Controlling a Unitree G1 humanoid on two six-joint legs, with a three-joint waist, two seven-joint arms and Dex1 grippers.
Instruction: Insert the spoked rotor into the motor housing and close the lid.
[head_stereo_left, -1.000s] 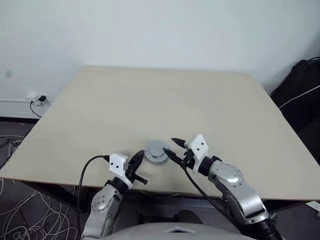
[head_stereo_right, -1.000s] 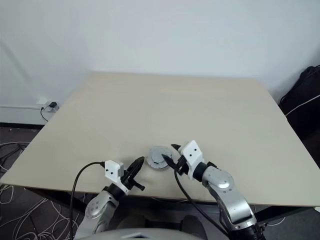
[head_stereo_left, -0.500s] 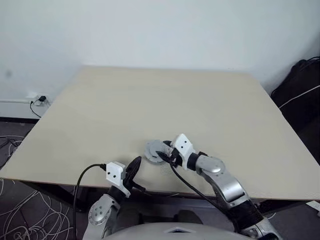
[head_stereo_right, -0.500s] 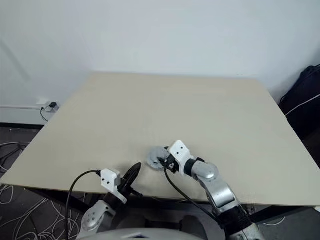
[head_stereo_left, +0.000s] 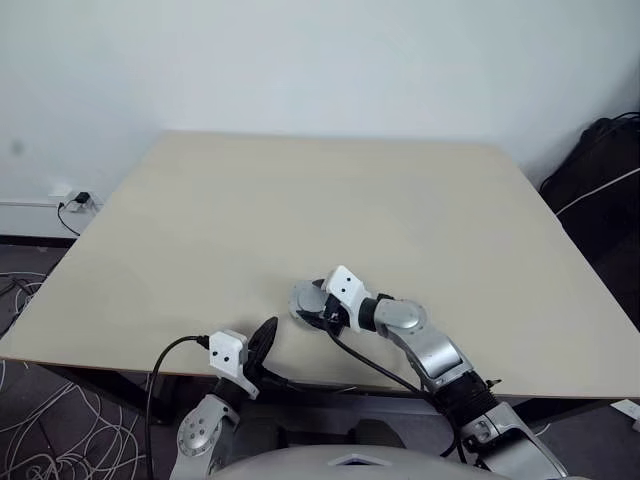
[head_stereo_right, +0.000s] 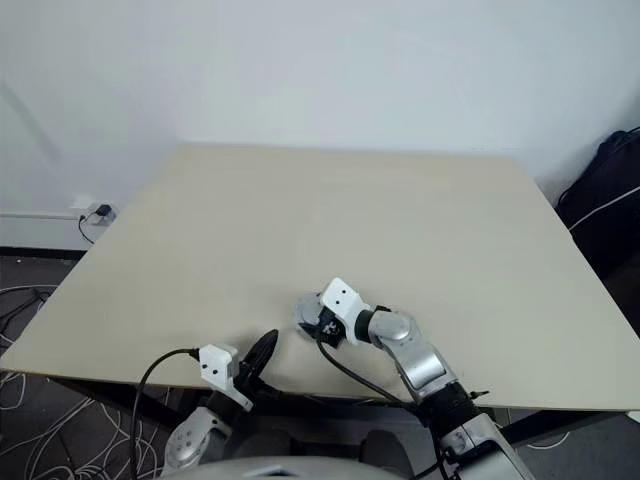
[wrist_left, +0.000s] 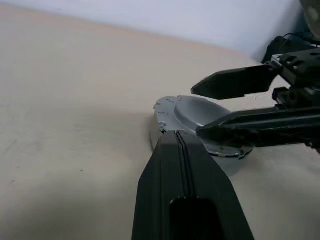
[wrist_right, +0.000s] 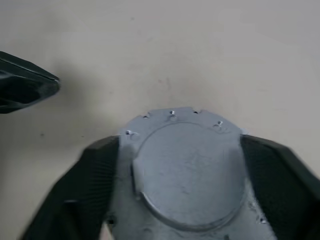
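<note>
At the near left edge of the table (head_stereo_left: 200, 220), the left gripper (head_stereo_left: 266, 336) has its two black fingers pressed together, holding nothing, and points toward the grey disc just beyond its tip. Right of it, near the table's front edge, lies the lid (wrist_right: 187, 170) (a notched grey disc with a raised round centre, sitting on a silver-rimmed base whose inside is hidden). The right gripper (head_stereo_left: 318, 316) reaches in from the right with its fingers (wrist_right: 82, 195) spread wide on either side of the lid, close against its rim; whether they press on it is unclear.
</note>
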